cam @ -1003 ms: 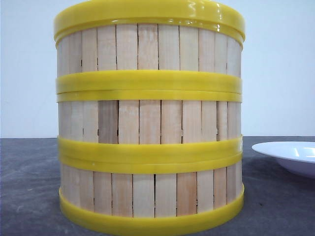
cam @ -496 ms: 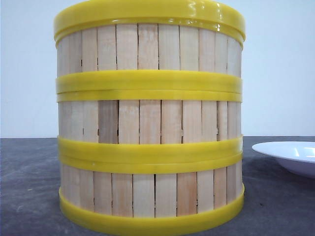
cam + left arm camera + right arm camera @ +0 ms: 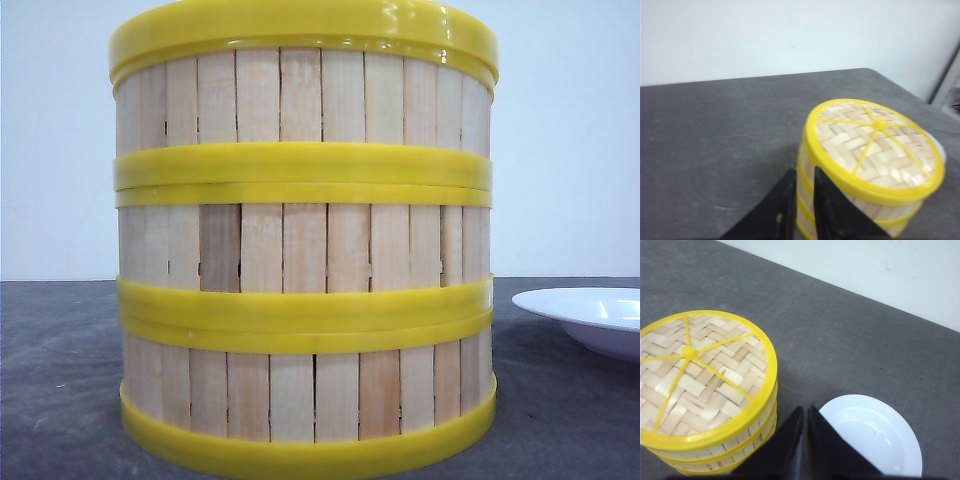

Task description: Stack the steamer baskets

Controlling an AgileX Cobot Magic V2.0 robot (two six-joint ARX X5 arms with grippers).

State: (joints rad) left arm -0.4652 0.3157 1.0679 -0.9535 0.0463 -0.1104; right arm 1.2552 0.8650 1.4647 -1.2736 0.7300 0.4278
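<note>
Three steamer baskets stand stacked in one column: the top one, the middle one and the bottom one. A flat woven lid with a yellow rim covers the stack. The left gripper hovers beside the stack's wall, fingers close together with nothing between them. In the right wrist view the right gripper is shut and empty, above the gap between the stack and a white plate. Neither gripper shows in the front view.
A white plate lies on the dark grey table just right of the stack; its rim shows at the front view's right edge. A pale wall runs behind the table. The table's far edge is well beyond the stack.
</note>
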